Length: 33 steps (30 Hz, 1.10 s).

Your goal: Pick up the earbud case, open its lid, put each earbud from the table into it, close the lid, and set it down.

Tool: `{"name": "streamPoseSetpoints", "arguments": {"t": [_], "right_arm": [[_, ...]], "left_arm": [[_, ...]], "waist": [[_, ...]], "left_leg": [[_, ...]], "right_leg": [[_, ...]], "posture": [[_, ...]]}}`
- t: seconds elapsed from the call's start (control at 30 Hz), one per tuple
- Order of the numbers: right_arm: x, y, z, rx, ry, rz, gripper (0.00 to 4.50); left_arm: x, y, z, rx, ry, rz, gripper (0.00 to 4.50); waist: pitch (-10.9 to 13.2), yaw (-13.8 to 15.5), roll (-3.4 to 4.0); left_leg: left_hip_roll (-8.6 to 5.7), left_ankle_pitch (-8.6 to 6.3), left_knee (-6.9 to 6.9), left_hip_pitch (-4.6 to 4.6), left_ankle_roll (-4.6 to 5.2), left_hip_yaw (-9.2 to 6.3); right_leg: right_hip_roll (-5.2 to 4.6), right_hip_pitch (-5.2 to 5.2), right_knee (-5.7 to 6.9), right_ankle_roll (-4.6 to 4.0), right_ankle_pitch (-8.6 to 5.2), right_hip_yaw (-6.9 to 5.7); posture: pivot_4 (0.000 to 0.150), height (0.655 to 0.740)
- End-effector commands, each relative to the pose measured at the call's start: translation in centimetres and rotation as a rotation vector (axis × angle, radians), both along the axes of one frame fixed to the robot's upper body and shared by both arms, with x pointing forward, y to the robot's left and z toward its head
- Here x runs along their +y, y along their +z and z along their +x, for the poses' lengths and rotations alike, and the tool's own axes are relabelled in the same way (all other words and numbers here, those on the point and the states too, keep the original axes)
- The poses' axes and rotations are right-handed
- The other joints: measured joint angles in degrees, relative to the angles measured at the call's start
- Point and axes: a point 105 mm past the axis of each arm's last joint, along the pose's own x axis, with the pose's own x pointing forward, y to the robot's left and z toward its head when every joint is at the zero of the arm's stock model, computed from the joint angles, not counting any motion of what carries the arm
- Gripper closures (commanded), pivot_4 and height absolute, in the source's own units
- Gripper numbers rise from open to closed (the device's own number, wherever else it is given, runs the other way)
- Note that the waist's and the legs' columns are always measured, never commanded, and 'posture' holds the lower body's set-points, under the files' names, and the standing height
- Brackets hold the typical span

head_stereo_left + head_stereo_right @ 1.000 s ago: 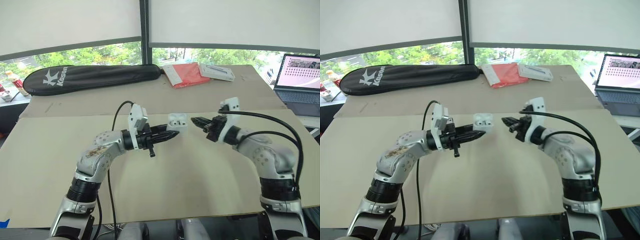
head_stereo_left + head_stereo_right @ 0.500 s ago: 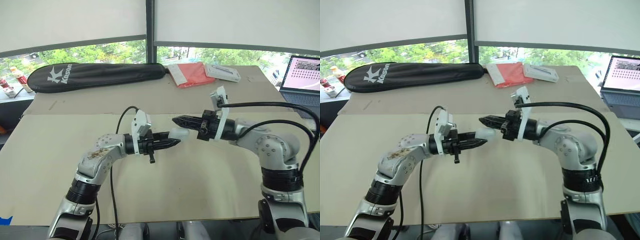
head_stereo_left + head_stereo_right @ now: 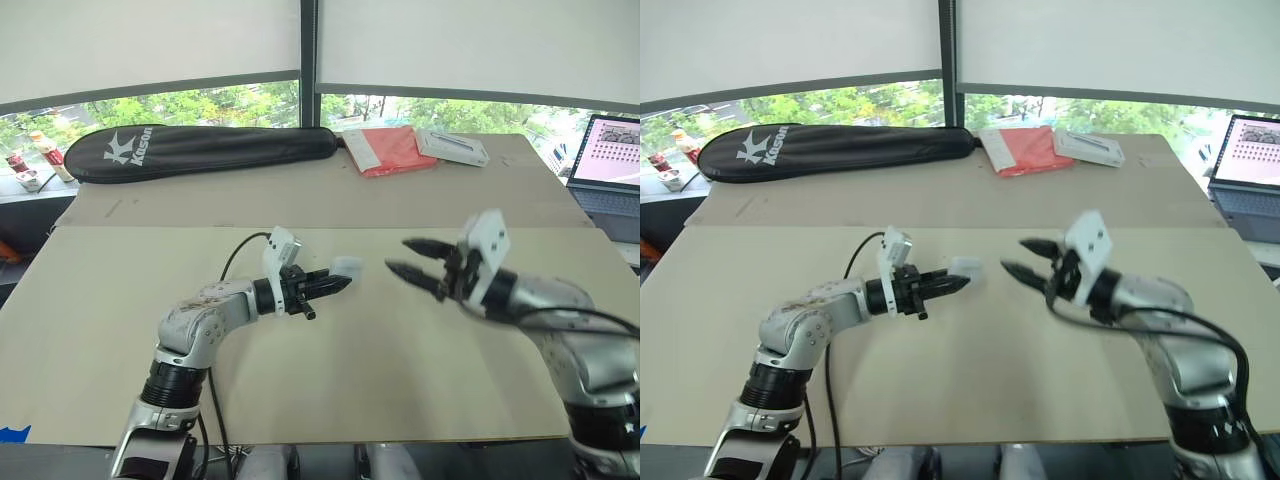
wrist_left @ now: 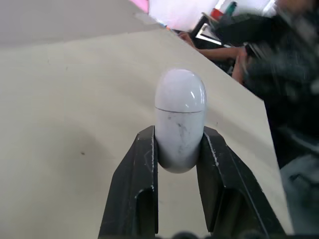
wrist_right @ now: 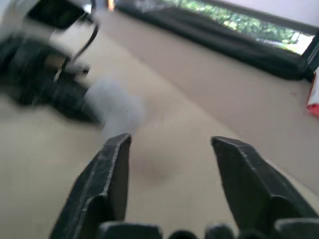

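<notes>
The white earbud case [image 4: 180,118] has its lid closed and sits clamped between the two black fingers of my left gripper [image 3: 330,283], held above the beige table at the middle. From the head views the earbud case [image 3: 347,267] shows as a small white lump at the fingertips. My right gripper [image 3: 410,258] stands open a short way to the right of the case, pointing at it with nothing between its fingers [image 5: 115,169]. In the right wrist view the case [image 5: 113,108] is a blurred white shape ahead of the open jaws.
A long black racket bag [image 3: 205,150] lies along the back left. A red folder [image 3: 388,150] and a white box [image 3: 452,146] sit at the back middle. A laptop [image 3: 610,160] stands at the right edge. The beige table [image 3: 330,380] has bare room in front.
My right gripper has drawn back to the right from the case and opened. The case lid, open a second ago, is now closed. The left gripper keeps its hold; the camera shifted.
</notes>
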Motion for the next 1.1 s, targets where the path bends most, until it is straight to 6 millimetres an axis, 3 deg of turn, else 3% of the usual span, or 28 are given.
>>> {"name": "streamPoseSetpoints", "arguments": {"t": [0.03, 0.27, 0.37, 0.4, 0.53, 0.57, 0.67, 0.73, 0.9, 1.0, 1.1], "right_arm": [[0.8, -0.1, -1.0, -0.095, 0.068, -0.049, 0.08], [1.2, -0.1, -0.4, -0.081, 0.019, 0.023, 0.03], [0.8, 0.1, 0.0, -0.077, 0.008, 0.030, 0.00], [0.5, 0.1, 0.1, -0.075, 0.003, 0.028, 0.00], [-0.6, 0.1, 0.7, -0.055, -0.016, 0.033, 0.00], [-0.8, 0.0, 0.8, -0.052, -0.017, 0.032, 0.00], [-2.0, 0.1, 1.4, -0.046, -0.038, 0.030, 0.00], [-3.0, 0.1, 1.7, -0.032, -0.059, 0.028, 0.00], [-4.7, 0.9, 1.4, 0.050, -0.045, 0.052, 0.00], [-5.1, 1.4, 1.3, 0.078, -0.035, 0.053, 0.00], [-5.1, 1.8, 1.6, 0.079, -0.045, 0.054, 0.00]], "left_arm": [[-0.1, -0.9, 0.8, 0.161, 0.094, -0.013, 3.94], [-0.1, -3.5, 1.6, 0.346, 0.196, 0.022, 3.94], [0.3, -3.6, 1.4, 0.350, 0.200, 0.034, 2.54], [1.1, -3.6, 1.2, 0.343, 0.206, 0.055, 1.93], [5.0, -4.0, 0.6, 0.332, 0.252, 0.134, 0.21], [6.5, -4.0, 0.5, 0.314, 0.273, 0.161, 0.04], [11.1, -2.9, 0.7, 0.097, 0.312, 0.280, 0.04], [14.3, -1.1, 1.7, -0.129, 0.358, 0.382, 0.04], [19.8, 3.3, 2.4, -0.523, 0.339, 0.592, 0.04], [22.0, 5.0, 2.8, -0.625, 0.371, 0.660, 0.04], [22.2, 5.6, 3.1, -0.659, 0.389, 0.635, 0.04]], "waist": [[0.03, -0.43, -0.04], [0.06, -0.54, -0.10], [0.06, -0.44, -0.10], [0.06, -0.44, -0.10], [0.05, -0.85, -0.09], [0.05, -1.06, -0.09], [0.04, -1.91, -0.08], [0.05, -1.72, -0.08], [0.06, 0.13, -0.08], [0.06, 0.53, -0.08], [0.06, 0.47, -0.08]], "left_leg": [[-0.04, 0.00, 0.01, 0.04, 0.01, 0.02], [-0.02, 0.25, -0.03, 0.26, -0.26, -0.10], [0.02, 0.29, -0.01, 0.24, -0.28, -0.13], [0.01, 0.29, -0.02, 0.23, -0.27, -0.12], [0.04, 0.28, -0.08, 0.27, -0.27, -0.11], [0.06, 0.29, -0.11, 0.30, -0.28, -0.10], [0.23, 0.32, -0.24, 0.48, -0.36, 0.04], [0.35, 0.41, -0.26, 0.51, -0.52, 0.07], [0.52, 0.50, -0.26, 0.27, -0.68, 0.06], [0.50, 0.46, -0.24, 0.09, -0.60, 0.05], [0.45, 0.34, -0.24, 0.05, -0.41, 0.12]], "right_leg": [[-0.01, 0.01, 0.01, 0.03, -0.02, 0.07], [0.09, 0.09, 0.14, -0.05, 0.03, 0.11], [0.13, 0.09, 0.14, -0.12, 0.07, 0.10], [0.13, 0.08, 0.13, -0.13, 0.08, 0.11], [0.16, 0.08, 0.12, -0.25, 0.14, 0.13], [0.17, 0.08, 0.13, -0.44, 0.23, 0.14], [0.29, 0.07, 0.16, -0.66, 0.19, 0.18], [0.40, 0.04, 0.16, -0.80, -0.04, 0.16], [0.45, -0.14, 0.10, -1.06, -0.04, 0.02], [0.34, -0.22, 0.02, -1.42, 0.18, -0.08], [0.20, -0.21, -0.03, -1.37, 0.17, -0.14]], "posture": [[0.150, 0.7400], [0.150, 0.7400], [0.150, 0.7400], [0.150, 0.7400], [0.150, 0.7400], [0.150, 0.7400], [0.150, 0.7400], [0.150, 0.7400], [0.150, 0.7400], [0.150, 0.7400], [0.150, 0.7400]]}}
